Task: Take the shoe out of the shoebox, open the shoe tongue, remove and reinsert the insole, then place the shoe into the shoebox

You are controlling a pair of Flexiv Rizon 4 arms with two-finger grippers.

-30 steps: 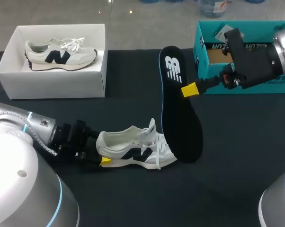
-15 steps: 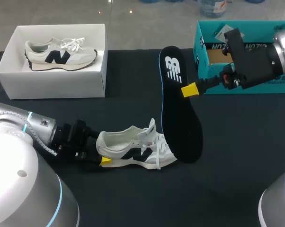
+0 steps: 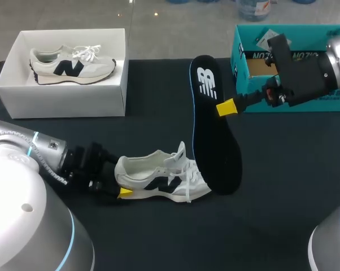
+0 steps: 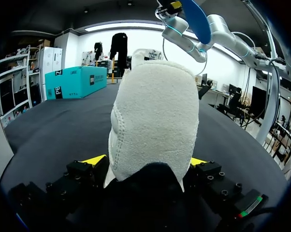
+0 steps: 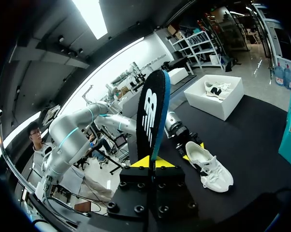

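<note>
A white sneaker [image 3: 158, 178] with a dark logo stands upright on the black table, toe to the right. My left gripper [image 3: 120, 191] is at its heel. In the left wrist view the padded heel [image 4: 155, 116] sits between the gripper's [image 4: 146, 162] spread yellow fingertips [image 4: 94, 159], with slight gaps, so it is open. My right gripper [image 3: 225, 107] is shut on the black insole [image 3: 212, 141], holding it up by its edge above the shoe's toe end. From the right wrist, the insole [image 5: 150, 116] rises from between the closed tips [image 5: 149, 162], and the sneaker [image 5: 210, 166] lies beyond.
A white shoebox [image 3: 68, 101] at the back left holds a second white sneaker [image 3: 71, 63]. A teal box [image 3: 294, 79] stands at the back right behind my right arm. Bare black tabletop lies in front of the shoe and to its right.
My left gripper's fingers have spread a little wider around the heel and the arm has shifted slightly. The right arm and the insole have kept still.
</note>
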